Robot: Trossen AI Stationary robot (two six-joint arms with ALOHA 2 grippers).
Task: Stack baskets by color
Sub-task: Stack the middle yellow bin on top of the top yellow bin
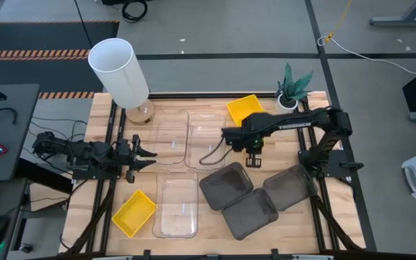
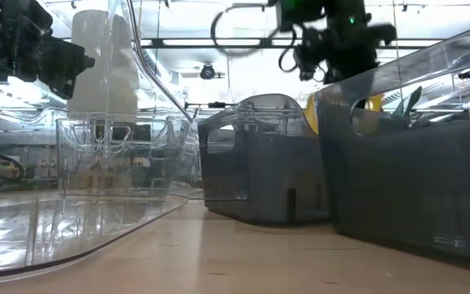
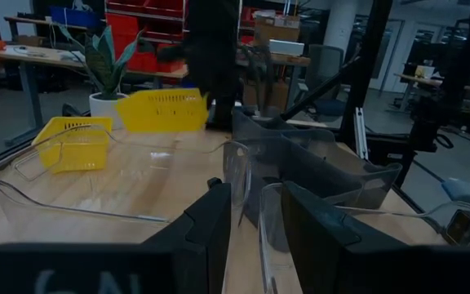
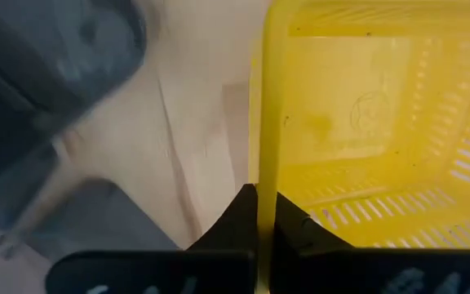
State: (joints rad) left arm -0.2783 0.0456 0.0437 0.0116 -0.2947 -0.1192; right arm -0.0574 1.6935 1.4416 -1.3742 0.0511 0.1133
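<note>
Right tool point(image 4: 258, 214) pinched shut on the rim of a yellow basket point(image 4: 365, 122), one finger on each side of the wall. From above, another yellow basket point(image 1: 244, 108) sits at the far edge of the desk point(image 1: 215, 217), just beside the potted plant point(image 1: 292, 87), while the held one is mostly hidden under the right arm. In the left wrist view the basket point(image 3: 163, 110) appears lifted off the wood. Left tool point(image 1: 141, 155) hangs at the left side of the desk, fingers point(image 3: 210, 229) parted, nothing between them. A third yellow basket point(image 1: 133, 213) lies near the front left corner. Clear baskets point(image 1: 177, 206) occupy the middle; three dark grey baskets point(image 1: 248, 198) cluster front right, touching. A tall white cylinder point(image 1: 119, 72) stands at the far left.
</note>
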